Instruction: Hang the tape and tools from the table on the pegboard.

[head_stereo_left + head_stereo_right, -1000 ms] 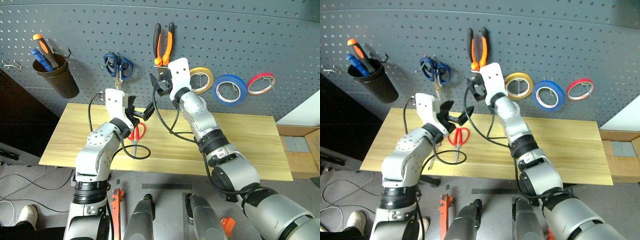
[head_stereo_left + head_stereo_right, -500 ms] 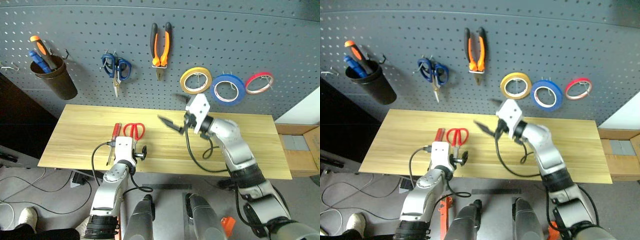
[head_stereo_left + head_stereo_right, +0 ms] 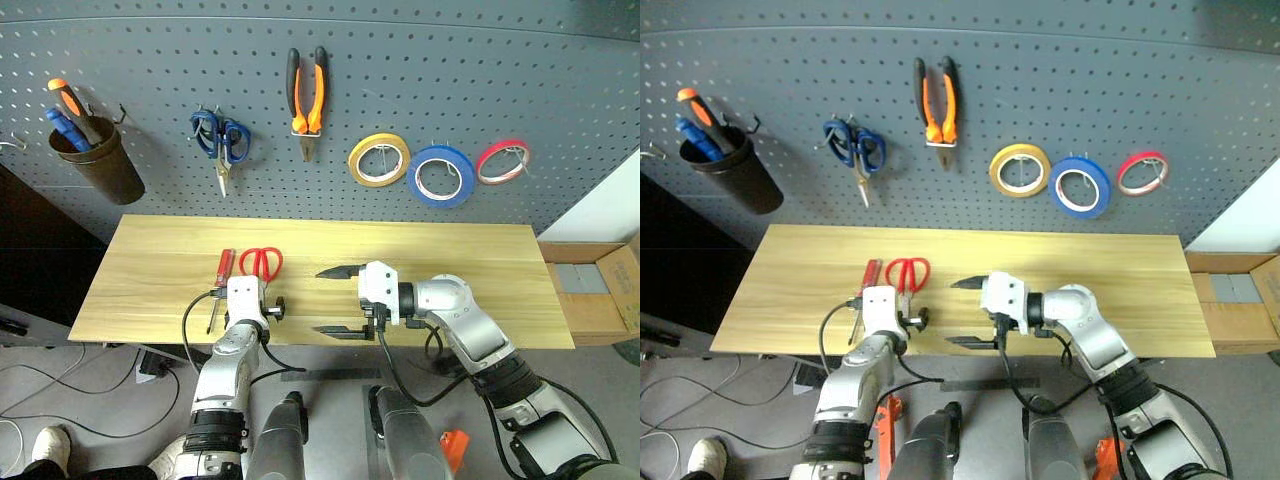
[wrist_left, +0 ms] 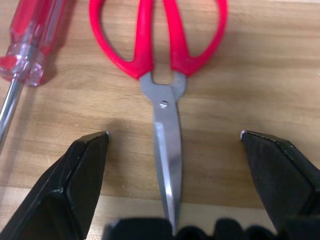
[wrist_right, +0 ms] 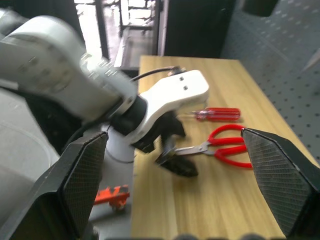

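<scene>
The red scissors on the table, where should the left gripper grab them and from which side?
Grip the closed blades just below the pivot of the red scissors. They lie flat, tips pointing at the left gripper, whose open jaws already flank the blades, so come from the table's near edge.

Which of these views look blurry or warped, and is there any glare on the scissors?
Right wrist view: the left arm's white end effector is smeared by blur, while the red scissors stay fairly crisp. Left wrist view: a bright sheen runs along the scissor blade, and the red screwdriver handle shows highlights. Left eye view: the pegboard top edge bows, a wide-lens curve; the table is evenly lit.
</scene>
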Robot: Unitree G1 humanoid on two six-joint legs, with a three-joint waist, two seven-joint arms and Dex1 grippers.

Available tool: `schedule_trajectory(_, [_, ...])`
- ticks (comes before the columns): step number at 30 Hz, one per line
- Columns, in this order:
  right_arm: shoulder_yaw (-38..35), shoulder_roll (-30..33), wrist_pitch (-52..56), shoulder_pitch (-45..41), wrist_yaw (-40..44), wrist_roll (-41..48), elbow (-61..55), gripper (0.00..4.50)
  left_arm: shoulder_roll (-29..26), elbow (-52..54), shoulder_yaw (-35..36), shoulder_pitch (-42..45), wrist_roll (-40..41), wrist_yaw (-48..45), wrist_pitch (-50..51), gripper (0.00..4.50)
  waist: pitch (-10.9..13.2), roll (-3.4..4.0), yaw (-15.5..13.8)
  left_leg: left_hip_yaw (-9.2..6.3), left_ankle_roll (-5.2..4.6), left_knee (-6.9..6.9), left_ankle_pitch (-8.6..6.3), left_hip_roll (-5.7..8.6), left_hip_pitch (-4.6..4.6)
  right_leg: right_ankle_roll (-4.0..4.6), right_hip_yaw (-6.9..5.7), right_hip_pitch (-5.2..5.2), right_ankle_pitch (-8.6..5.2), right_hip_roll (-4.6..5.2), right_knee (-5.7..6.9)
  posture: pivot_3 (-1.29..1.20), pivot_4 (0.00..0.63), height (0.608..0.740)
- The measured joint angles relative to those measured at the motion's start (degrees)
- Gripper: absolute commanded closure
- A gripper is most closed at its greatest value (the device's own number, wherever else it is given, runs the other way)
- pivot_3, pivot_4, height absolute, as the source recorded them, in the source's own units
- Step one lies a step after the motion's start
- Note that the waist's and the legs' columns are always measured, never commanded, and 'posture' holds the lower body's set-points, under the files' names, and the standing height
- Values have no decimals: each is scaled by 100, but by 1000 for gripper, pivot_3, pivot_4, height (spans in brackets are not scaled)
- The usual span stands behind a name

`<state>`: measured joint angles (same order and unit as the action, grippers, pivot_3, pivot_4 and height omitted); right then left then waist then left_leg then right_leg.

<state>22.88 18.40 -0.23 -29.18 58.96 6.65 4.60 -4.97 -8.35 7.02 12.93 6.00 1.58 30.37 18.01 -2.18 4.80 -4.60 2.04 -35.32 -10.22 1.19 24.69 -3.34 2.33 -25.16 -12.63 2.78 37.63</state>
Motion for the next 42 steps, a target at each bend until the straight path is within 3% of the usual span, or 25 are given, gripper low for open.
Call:
schedule_trajectory(2, [12,-15,-54,-84,18,-44,66,72,18,-28,39,39,68,-61,17,0,0,1,1,0,0,-1,0,0,-2,-1,0,2,1,0,1,-109,315,740])
schedule_trajectory(5, [11,-57,-79,-139,17,-89,98,0,18,-51,71,46,88,-217,18,553,-1,1,-1,-1,1,-5,0,0,-7,-1,0,10,1,0,2,-106,313,740])
schedule_trajectory(16, [-19,-143,-50,-180,-35,-89,267,0,70,-169,73,204,88,-345,48,4150,-1,1,-5,-1,1,-22,0,5,-5,-13,1,16,8,6,-1,-93,309,740])
schedule_trajectory(32, [-203,-285,94,-335,-39,-75,570,0,79,22,104,33,87,-339,65,4183,-3,0,-4,0,1,-23,0,5,-4,-14,2,16,9,6,-1,-81,277,740])
schedule_trajectory(37, [-280,-260,79,-338,-32,-66,558,0,-10,561,-216,-344,-64,-349,223,4183,-8,-6,-8,-2,2,-22,0,4,1,-13,0,12,9,6,-3,-70,246,740])
schedule_trajectory(42, [-618,-139,319,-223,-82,216,159,0,-245,1879,-824,-1002,-412,-375,301,4183,-32,-10,-22,-3,3,-19,0,3,8,-12,0,8,11,12,-12,-68,213,740])
